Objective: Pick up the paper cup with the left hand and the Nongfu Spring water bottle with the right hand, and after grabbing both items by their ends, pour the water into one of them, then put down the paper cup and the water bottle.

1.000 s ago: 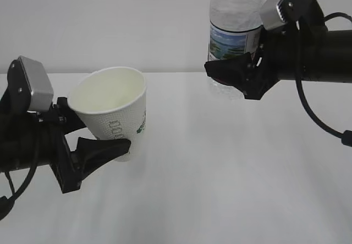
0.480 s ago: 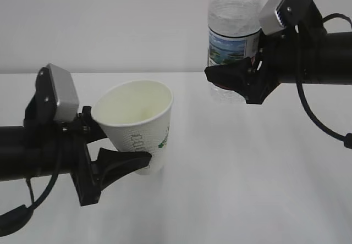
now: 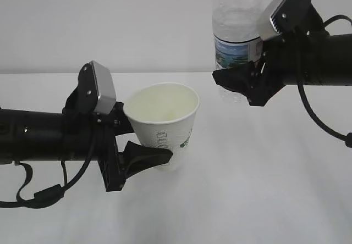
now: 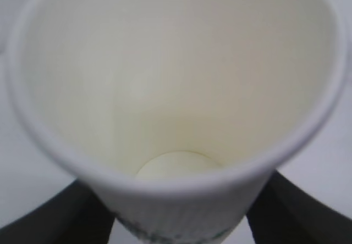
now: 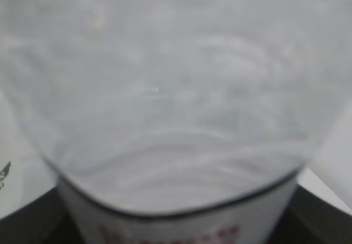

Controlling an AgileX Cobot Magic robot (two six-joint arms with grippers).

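A white table is seen beneath two black arms. One Nongfu Spring water bottle, its landscape label unreadable, is clamped upright in the jaws of the right hand, high at the right. One paper cup, with a green logo and illegible grey lettering, is gripped by the left hand, carried rightward toward the middle since a second ago.

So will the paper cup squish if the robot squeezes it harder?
Probably. The paper cup looks thin-walled and empty inside, so it is likely light and easy to dent. The left hand holds it low down and tilted, so it might slip.
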